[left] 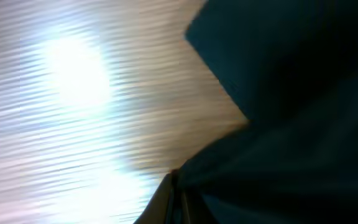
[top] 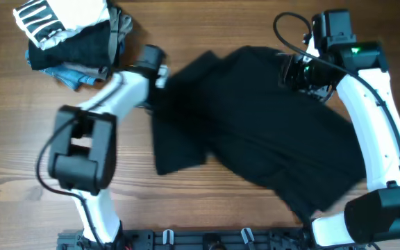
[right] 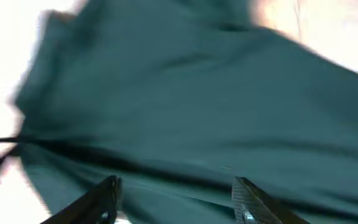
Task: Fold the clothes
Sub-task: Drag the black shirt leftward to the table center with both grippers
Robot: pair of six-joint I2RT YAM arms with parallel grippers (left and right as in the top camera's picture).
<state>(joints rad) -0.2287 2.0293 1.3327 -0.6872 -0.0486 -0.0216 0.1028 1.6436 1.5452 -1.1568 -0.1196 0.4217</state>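
Note:
The black T-shirt (top: 255, 132) lies spread and crumpled across the middle and right of the wooden table. My left gripper (top: 160, 75) is at the shirt's upper left edge; in the left wrist view its fingers (left: 178, 186) are pressed together on a fold of the black fabric (left: 291, 93). My right gripper (top: 298, 71) hovers over the shirt's upper right part. In the right wrist view its fingers (right: 178, 190) are spread apart above the dark fabric (right: 185, 93), with nothing between them.
A pile of folded garments (top: 71, 38), with a white black-striped one on top, sits at the table's back left corner. Bare wood (top: 19, 139) lies to the left and front left of the shirt.

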